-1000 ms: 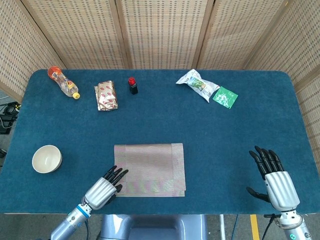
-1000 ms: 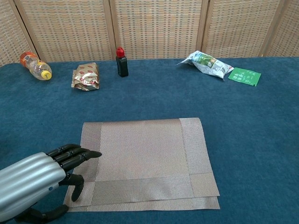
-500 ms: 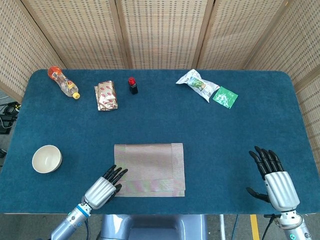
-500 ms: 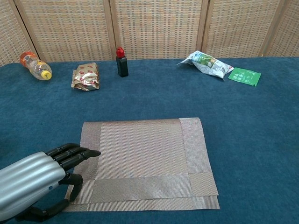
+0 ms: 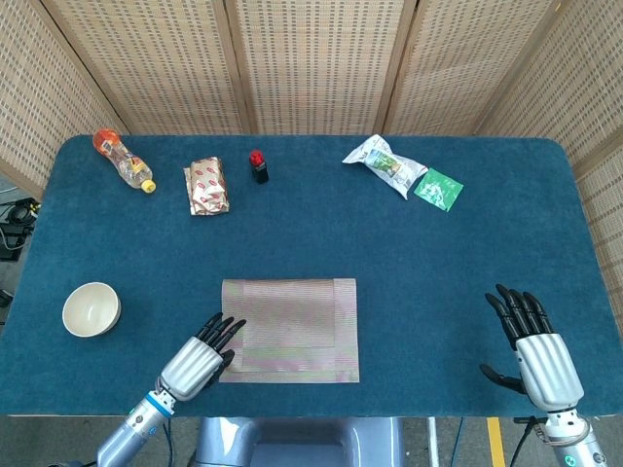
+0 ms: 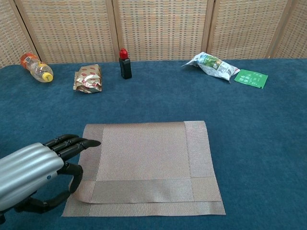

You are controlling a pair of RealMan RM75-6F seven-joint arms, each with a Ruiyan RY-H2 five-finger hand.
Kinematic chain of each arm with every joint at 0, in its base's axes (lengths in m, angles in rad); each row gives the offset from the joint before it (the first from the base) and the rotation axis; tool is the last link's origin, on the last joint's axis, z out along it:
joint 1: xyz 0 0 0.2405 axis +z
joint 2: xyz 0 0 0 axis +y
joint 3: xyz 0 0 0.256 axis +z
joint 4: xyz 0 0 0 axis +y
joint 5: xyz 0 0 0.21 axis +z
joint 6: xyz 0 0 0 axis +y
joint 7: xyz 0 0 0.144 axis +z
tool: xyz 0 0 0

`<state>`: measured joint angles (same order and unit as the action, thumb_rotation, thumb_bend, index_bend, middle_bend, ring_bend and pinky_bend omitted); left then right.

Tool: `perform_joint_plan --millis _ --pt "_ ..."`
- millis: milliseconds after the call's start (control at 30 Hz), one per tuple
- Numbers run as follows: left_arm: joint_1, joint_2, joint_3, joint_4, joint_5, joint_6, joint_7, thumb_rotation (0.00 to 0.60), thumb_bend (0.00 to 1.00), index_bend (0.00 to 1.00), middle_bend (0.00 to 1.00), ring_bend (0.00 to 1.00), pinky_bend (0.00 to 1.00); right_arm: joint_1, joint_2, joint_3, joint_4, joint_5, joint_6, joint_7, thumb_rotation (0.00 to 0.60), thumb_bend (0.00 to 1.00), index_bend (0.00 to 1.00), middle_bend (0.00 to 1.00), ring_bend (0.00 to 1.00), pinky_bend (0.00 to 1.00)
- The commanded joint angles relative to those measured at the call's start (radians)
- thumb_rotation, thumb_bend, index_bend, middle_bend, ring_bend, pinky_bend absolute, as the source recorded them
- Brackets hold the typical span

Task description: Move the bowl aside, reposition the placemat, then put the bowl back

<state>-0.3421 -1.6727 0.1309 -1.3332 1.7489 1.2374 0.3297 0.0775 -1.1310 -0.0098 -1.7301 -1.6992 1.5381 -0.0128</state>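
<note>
Since a second ago, the placemat has stayed in place, but its near left corner now shows two layers. It lies flat in the middle of the near part, with its long sides running left to right.

The left hand is at the mat's 8 o'clock corner. It has risen a bit. In the chest view the left hand has its thumb curled against the mat's left edge and its fingers laid over it, pinching the mat.

The bowl sits upright at the mat's 9 o'clock, well apart from it, near the left table edge.

The right hand has not moved. It hovers at the mat's 3 o'clock, fingers spread, holding nothing. Bare blue cloth lies between it and the mat.
</note>
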Motion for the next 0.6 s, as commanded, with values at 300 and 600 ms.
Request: perform_joint_plan --millis 300,600 --pt "-0.082 0.087 -0.121 -0.127 -0.042 -0.031 0.048 0.6 0.48 0.57 0.0 0.0 0.0 0.006 0.004 0.017 0.009 0.036 -0.012 0.013 0.6 0.09 0.0 0.0 0.0 0.0" --pt "-0.208 0.147 -0.317 -0.187 -0.173 -0.133 0.081 0.6 0.48 0.58 0.0 0.0 0.0 0.022 0.001 0.043 0.026 0.092 -0.045 0.022 0.6 0.09 0.0 0.0 0.0 0.0"
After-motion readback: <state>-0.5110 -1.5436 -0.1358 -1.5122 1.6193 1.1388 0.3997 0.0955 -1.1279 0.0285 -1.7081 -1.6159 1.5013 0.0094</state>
